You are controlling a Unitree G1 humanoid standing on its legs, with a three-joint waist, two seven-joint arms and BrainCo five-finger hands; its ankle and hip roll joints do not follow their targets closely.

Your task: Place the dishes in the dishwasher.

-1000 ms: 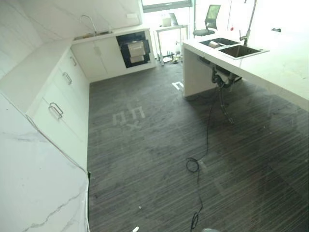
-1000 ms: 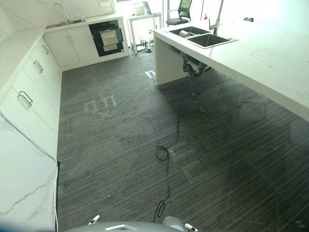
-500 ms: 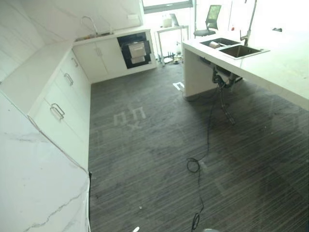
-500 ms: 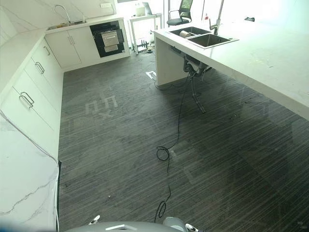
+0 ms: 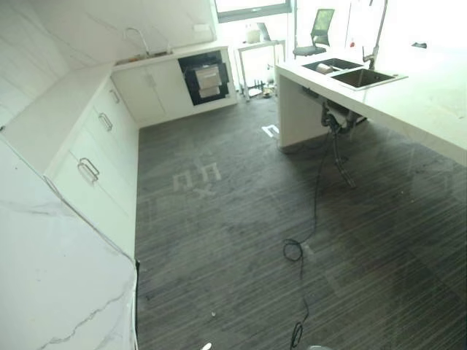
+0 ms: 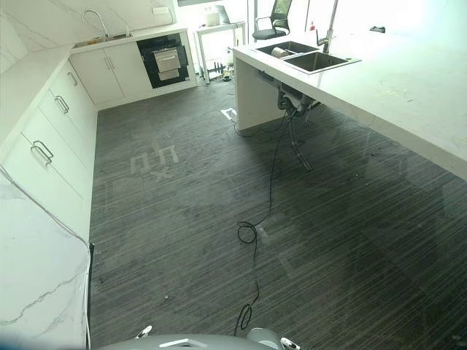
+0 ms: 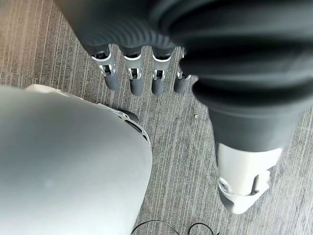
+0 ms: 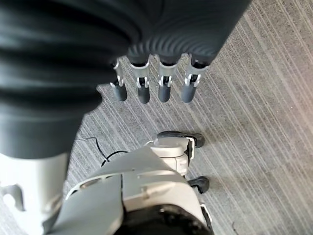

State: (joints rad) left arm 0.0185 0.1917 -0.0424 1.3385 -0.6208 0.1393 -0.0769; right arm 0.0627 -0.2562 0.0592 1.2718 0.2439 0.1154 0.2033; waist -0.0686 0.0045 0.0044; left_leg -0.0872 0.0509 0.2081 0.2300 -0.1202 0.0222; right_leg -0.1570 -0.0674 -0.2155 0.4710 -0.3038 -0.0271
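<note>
Camera panned slightly, dishwasher (image 5: 205, 76) far ahead, left hand (image 7: 142, 73) and right hand (image 8: 156, 81) relaxed, empty

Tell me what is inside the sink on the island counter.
In the far basin of the sink sits one pale round thing, maybe a dish; I cannot tell what kind. The near basin's visible part looks bare, and its near wall hides the rest of its floor.

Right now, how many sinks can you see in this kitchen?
2: one sink in the island counter on the right, one sink in the far-left back counter.
</note>
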